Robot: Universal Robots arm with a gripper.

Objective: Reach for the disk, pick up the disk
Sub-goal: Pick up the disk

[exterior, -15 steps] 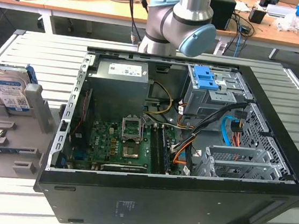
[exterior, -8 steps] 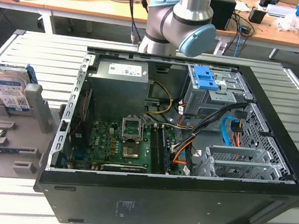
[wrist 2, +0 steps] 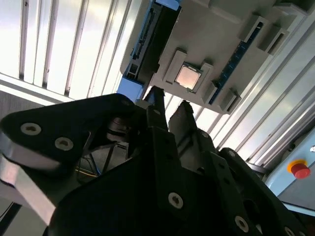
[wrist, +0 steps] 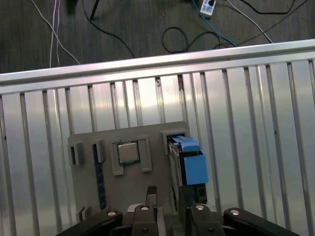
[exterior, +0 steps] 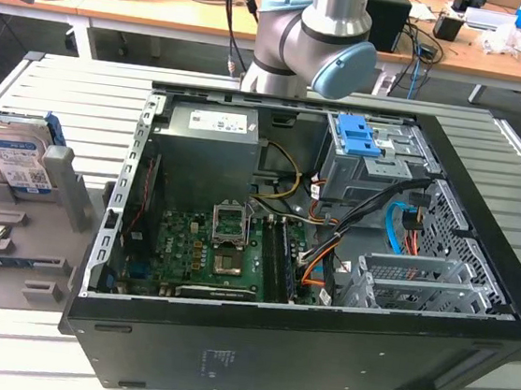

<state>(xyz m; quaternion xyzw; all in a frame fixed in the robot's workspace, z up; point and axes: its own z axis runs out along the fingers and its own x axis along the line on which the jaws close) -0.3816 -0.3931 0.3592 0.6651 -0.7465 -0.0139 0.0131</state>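
In the exterior view the top edge cuts off the arm (exterior: 312, 31), and the lower part of the disk (exterior: 13, 155) is hidden in the slot of the grey stand (exterior: 66, 187). Its label is too small to read. In both wrist views the claw (wrist 2: 170, 104) (wrist: 165, 194) covers the disk's near end, and the picture's edge cuts off the claw's body.

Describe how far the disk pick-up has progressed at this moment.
Nothing is finished. The disk stands upright in its grey stand, untouched. In hand: the reach, with the gripper open, empty, hovering near it in the second wrist view. Left: grasping and lifting.
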